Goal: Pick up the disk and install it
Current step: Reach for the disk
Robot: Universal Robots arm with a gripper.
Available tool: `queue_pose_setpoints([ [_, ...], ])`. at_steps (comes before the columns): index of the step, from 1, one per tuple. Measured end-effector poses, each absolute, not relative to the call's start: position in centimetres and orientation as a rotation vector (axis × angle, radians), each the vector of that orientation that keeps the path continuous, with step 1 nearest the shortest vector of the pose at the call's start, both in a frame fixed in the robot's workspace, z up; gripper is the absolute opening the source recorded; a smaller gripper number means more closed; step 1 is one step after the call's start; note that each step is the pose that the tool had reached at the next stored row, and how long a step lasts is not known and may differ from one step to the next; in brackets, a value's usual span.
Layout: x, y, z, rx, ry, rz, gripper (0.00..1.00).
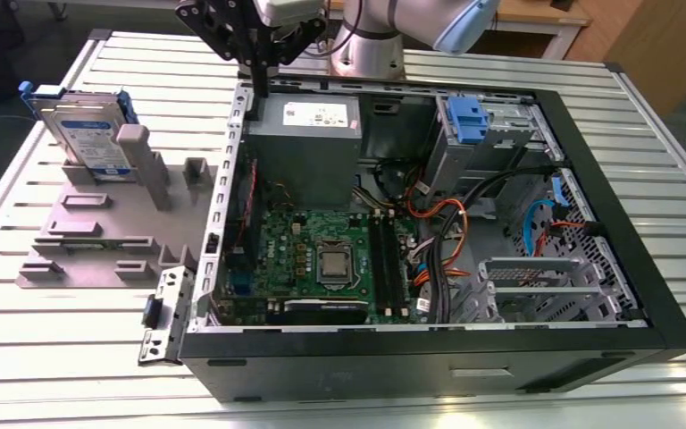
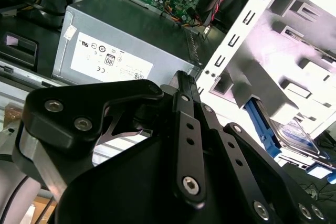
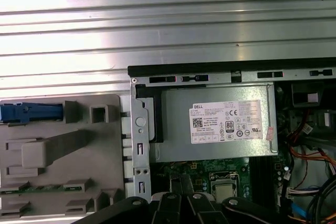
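The disk [image 1: 86, 132] stands on edge in a grey fixture [image 1: 104, 228] at the exterior view's left, outside the computer case. It is a silver drive with a white-and-blue label in a blue bracket. In the second wrist view the disk [image 2: 295, 132] shows beyond the case wall, and in the first wrist view the disk's blue bracket edge [image 3: 29, 113] shows from above. My gripper [image 1: 257, 73] hangs over the case's back corner beside the power supply, well apart from the disk. Its black fingers [image 2: 182, 85] meet at the tips with nothing between them.
The open computer case [image 1: 629, 268] lies on a slatted metal table [image 1: 33, 357]. Inside are the grey power supply [image 1: 305, 121], the motherboard [image 1: 319, 259], cables, a drive bay with a blue clip [image 1: 468, 121] and a metal cage [image 1: 534, 286]. The fixture has several upright posts.
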State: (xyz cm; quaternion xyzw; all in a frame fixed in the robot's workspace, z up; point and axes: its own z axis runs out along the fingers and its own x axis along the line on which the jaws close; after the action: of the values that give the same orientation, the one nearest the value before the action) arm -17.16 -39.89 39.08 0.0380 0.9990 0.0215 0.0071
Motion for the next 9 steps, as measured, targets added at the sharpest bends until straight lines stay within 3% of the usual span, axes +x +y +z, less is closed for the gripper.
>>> queue_pose_setpoints([
  [9, -17.55, -39.89, 39.08, 0.119, 3.124, 0.067, 0.11],
])
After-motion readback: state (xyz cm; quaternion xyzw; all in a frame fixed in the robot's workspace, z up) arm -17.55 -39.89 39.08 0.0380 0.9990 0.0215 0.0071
